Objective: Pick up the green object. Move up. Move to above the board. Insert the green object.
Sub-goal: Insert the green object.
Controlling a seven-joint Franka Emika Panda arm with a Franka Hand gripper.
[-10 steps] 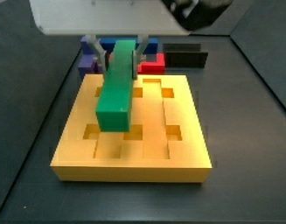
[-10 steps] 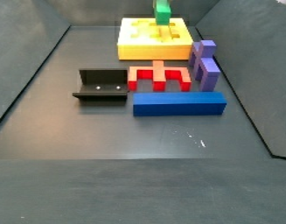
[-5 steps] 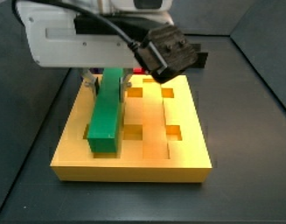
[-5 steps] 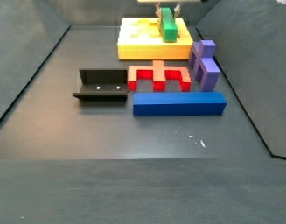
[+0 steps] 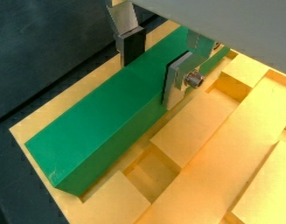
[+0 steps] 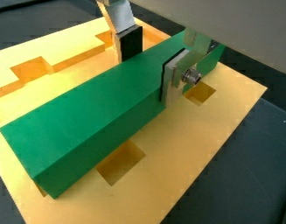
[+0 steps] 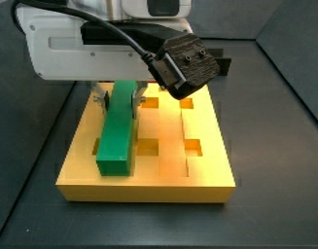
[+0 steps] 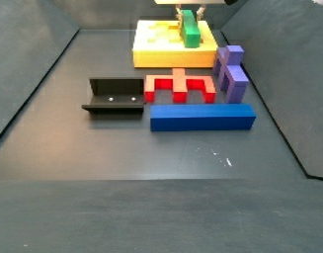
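Note:
The green object [image 7: 120, 122] is a long green bar lying lengthwise along the left groove of the yellow-orange board [image 7: 207, 160]. My gripper [image 5: 153, 79] straddles the bar near its far end, with a silver finger and dark pad against each long side, so it is shut on the bar. Both wrist views show this, as the gripper [image 6: 151, 77] stands over the green object [image 6: 87, 122] on the board [image 6: 215, 122]. In a side view the gripper [image 8: 188, 5] is at the top edge, over the green object [image 8: 189, 28] and the board [image 8: 157, 44]. The fingers show below the wrist housing in a side view.
In front of the board lie a red notched block [image 8: 184, 89], a long blue block [image 8: 203, 119], purple pieces [image 8: 232, 71] and the dark fixture [image 8: 114, 97]. Dark walls border the floor on both sides.
The green bar came down from a tilted pose above the board to lie along the left groove. Since half a second ago it has barely moved.

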